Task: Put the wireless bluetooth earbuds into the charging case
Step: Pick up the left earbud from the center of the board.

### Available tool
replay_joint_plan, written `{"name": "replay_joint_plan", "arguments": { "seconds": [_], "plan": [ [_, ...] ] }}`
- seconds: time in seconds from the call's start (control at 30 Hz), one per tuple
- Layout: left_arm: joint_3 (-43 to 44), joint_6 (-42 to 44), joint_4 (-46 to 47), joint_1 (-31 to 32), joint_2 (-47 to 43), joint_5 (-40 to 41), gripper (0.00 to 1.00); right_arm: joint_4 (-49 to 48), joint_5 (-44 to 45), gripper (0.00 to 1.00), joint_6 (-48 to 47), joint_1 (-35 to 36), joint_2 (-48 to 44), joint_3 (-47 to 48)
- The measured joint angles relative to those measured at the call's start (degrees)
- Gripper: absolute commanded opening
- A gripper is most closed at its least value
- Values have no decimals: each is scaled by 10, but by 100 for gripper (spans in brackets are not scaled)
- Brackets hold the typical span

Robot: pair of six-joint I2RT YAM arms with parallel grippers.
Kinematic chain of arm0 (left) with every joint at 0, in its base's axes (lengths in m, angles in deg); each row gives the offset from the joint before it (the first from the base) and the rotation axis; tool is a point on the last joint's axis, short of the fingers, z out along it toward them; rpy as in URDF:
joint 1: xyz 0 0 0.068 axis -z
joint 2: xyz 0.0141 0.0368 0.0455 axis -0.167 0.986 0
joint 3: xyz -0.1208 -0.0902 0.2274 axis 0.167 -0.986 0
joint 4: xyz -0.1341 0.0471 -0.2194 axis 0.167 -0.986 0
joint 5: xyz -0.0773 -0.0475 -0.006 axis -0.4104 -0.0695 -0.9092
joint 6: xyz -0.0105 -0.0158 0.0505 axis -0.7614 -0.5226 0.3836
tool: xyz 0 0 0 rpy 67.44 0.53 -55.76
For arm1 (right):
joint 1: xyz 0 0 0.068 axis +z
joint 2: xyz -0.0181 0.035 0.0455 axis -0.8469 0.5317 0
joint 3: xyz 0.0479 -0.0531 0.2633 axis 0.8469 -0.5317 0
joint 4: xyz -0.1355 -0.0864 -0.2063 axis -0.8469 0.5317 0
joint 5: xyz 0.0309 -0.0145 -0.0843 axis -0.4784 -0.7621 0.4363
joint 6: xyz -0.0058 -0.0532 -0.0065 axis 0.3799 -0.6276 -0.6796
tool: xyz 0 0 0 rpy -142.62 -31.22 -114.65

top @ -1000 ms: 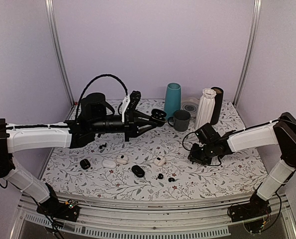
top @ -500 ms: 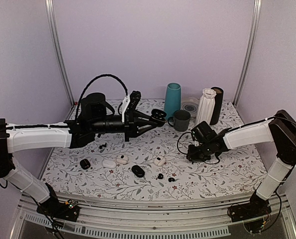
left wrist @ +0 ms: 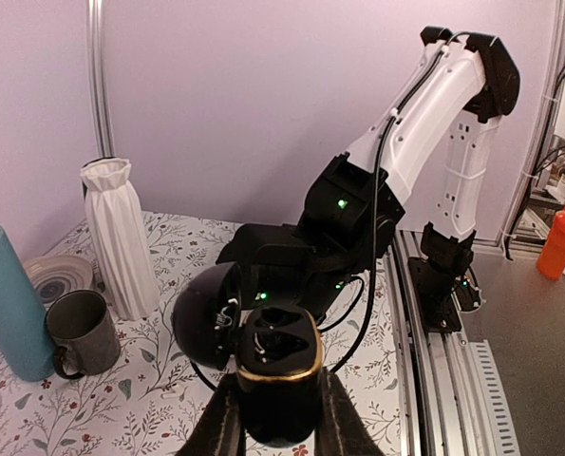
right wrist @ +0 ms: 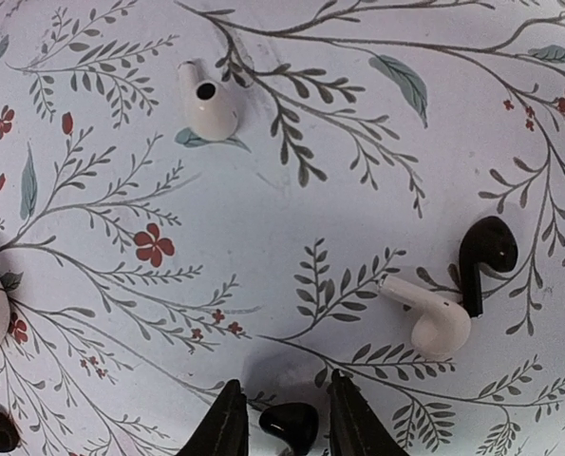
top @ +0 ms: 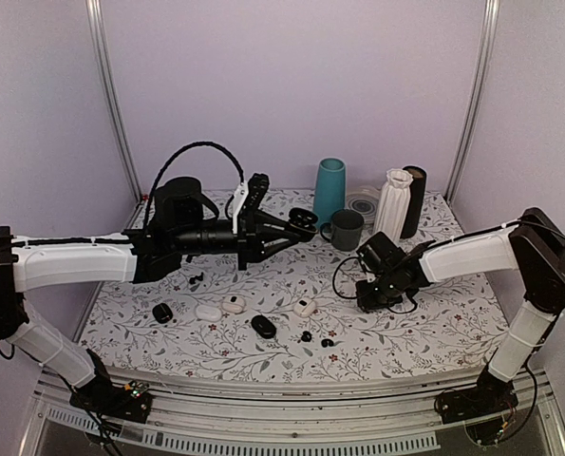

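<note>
My left gripper (top: 301,225) is shut on the charging case (left wrist: 278,356), a black case with a gold rim. It holds the case raised over the table's middle, with the lid (left wrist: 206,323) swung open and both sockets empty. My right gripper (top: 366,296) hangs low over the cloth and is open. Its fingers (right wrist: 227,423) straddle one glossy black earbud (right wrist: 290,425), and a sliver of cloth shows on each side of the bud. Two more small black buds (top: 306,335) (top: 327,342) lie near the front.
Two white stemmed earbuds (right wrist: 206,100) (right wrist: 429,323) and a black stemmed one (right wrist: 486,252) lie ahead of the right gripper. Black cases (top: 162,312) (top: 263,326) and white cases (top: 208,311) (top: 306,307) dot the front. At the back are a teal tumbler (top: 329,190), grey mug (top: 347,229) and white vase (top: 393,205).
My right gripper has turned, low over the cloth. The left arm and the open case have not moved.
</note>
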Motion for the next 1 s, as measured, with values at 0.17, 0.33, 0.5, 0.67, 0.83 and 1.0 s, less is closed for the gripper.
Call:
{"name": "replay_joint_plan", "arguments": {
  "seconds": [0.17,0.33,0.5,0.67,0.83,1.0],
  "plan": [
    [0,0,-1,0,0,0,0,8,5,27,-9,2,5,8],
    [0,2,-6,0,0,0,0,17,9,26,-12,6,9,13],
    [0,4,-9,0,0,0,0,31,15,25,-13,13,12,21],
    [0,4,-9,0,0,0,0,39,19,22,-12,16,13,23],
    [0,4,-9,0,0,2,0,42,21,13,-12,16,14,24],
    [0,3,-9,0,0,6,0,45,22,5,-10,16,14,28]
  ]
}}
